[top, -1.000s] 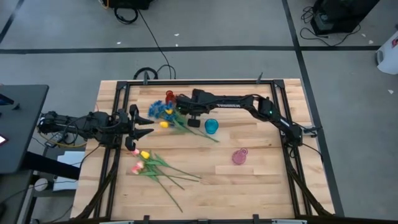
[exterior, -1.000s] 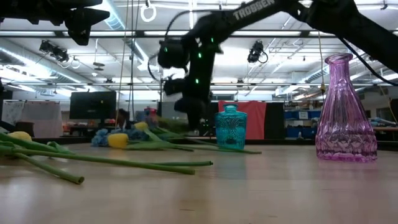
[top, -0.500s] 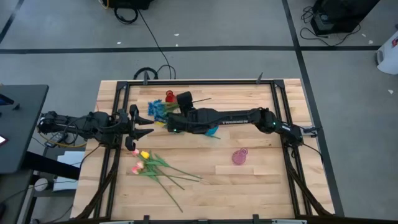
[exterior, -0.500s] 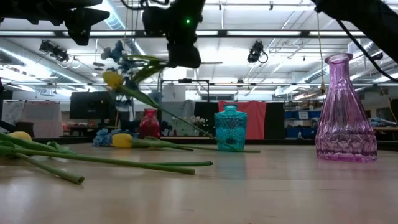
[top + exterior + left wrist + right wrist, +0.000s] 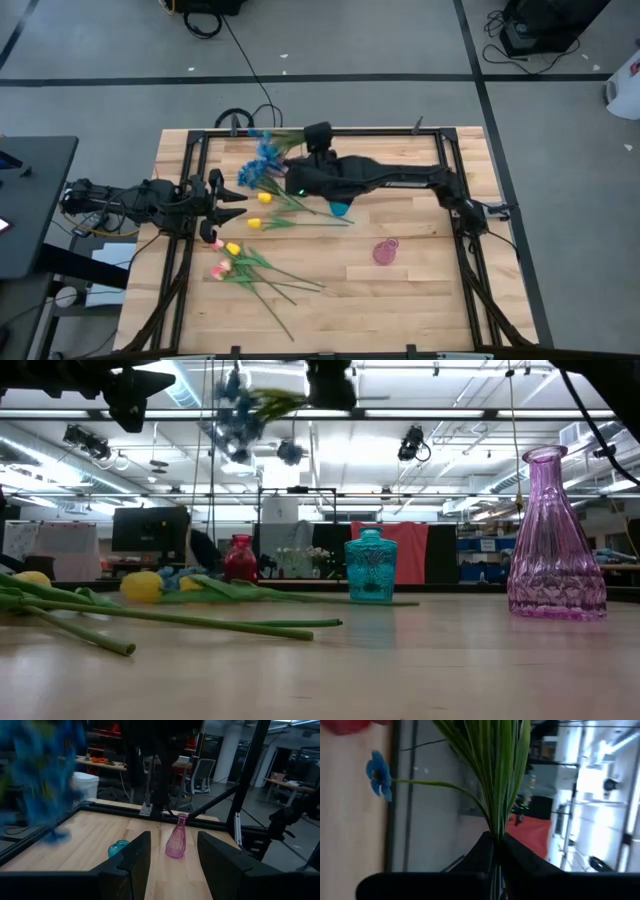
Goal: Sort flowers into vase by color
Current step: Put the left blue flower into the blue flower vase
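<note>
My right gripper [image 5: 296,165] hangs high over the table's far left part, shut on a spray of small blue blossoms [image 5: 265,158], which shows near the top of the low view [image 5: 235,415]. Two yellow tulips [image 5: 264,197] [image 5: 253,222] lie flat on the table near the teal vase [image 5: 340,208]. More pink and yellow tulips [image 5: 226,262] lie in a loose heap nearer the front. The pink vase [image 5: 385,252] and the red vase [image 5: 240,558] stand upright. My left gripper [image 5: 236,201] waits open at the table's left side. My right gripper pinches the blue spray by its bundle of green stems and leaves [image 5: 496,827] between the two fingers. The leaves fan out ahead of the fingertips, with one blossom [image 5: 380,772] off to the side. The spray is lifted clear, high above the table.
The black frame rails [image 5: 300,131] run along the table's far and side edges. The right arm [image 5: 400,178] reaches across above the teal vase. Bare wood [image 5: 420,300] lies at the table's near right.
My right gripper has gone from the table beside the teal vase up and toward the far edge, lifting the blue spray clear. A yellow tulip rose with the spray for a moment, then fell back and now lies on the table left of the teal vase.
</note>
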Controlling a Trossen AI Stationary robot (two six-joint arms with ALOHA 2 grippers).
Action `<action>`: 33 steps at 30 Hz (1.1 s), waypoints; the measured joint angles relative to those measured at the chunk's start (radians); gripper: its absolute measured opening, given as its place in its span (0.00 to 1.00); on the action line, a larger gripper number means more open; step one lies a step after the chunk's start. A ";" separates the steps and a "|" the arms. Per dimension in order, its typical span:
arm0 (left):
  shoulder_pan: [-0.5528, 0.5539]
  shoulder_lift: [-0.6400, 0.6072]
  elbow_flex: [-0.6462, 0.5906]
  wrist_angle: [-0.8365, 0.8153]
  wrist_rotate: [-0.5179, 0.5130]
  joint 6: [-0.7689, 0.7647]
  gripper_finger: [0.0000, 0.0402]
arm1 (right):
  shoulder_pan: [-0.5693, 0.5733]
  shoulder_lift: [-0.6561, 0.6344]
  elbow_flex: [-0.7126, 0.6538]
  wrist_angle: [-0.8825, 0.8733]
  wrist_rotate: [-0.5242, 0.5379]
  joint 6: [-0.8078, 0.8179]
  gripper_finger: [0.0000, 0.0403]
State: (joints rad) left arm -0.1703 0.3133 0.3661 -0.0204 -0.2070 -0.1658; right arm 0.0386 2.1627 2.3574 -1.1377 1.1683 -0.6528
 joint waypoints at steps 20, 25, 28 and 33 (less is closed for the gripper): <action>0.000 0.038 -0.112 0.152 -0.032 -0.002 0.42 | -0.016 -0.145 -0.031 0.098 -0.657 0.507 0.08; 0.000 0.085 -0.124 0.186 -0.032 -0.029 0.42 | -0.016 -0.168 -0.132 0.177 -0.716 0.523 0.07; 0.000 0.123 -0.124 0.189 -0.032 -0.029 0.42 | -0.016 -0.209 -0.235 0.268 -0.734 0.524 0.07; 0.000 0.187 -0.124 0.192 -0.032 -0.029 0.42 | -0.026 -0.334 -0.503 0.497 -0.791 0.531 0.07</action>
State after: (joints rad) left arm -0.1703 0.5000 0.2417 0.1712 -0.2390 -0.1951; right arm 0.0124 1.8283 1.8544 -0.6404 0.3771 -0.1214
